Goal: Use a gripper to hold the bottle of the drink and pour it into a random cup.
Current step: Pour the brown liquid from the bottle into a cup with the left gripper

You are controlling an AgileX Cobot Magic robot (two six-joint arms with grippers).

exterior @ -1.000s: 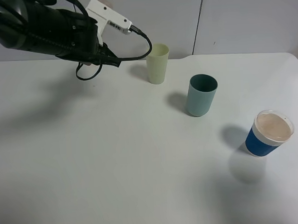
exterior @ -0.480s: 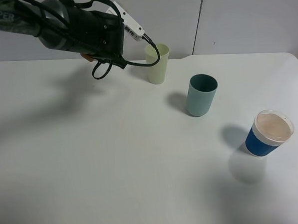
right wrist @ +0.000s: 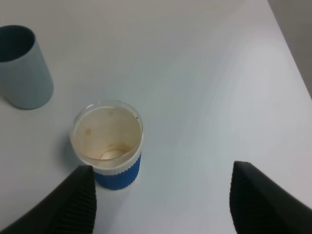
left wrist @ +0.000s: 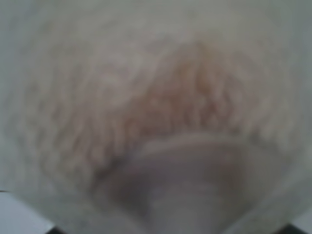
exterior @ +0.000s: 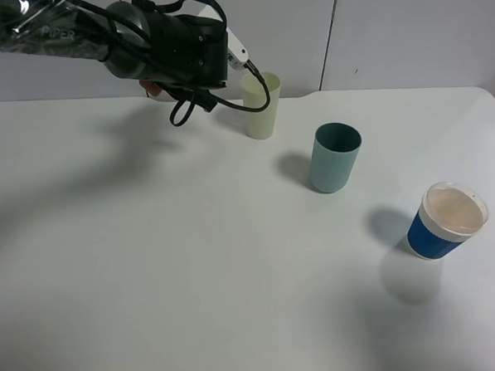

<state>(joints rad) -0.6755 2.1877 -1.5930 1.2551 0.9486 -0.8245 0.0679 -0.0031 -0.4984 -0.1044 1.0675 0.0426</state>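
My left arm reaches in from the far left. Its white gripper head is just beside the pale yellow-green cup's rim, and my fingers are hidden. Nearer stand a teal cup and a blue cup, apart on the white desk.

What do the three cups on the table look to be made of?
Pale yellow-green cup: likely plastic, matte, plain thin wall. Teal cup: likely plastic too, matte, even colour. Blue cup: white, stained inside, with ribbed blue sleeve; possibly paper or plastic, unclear.
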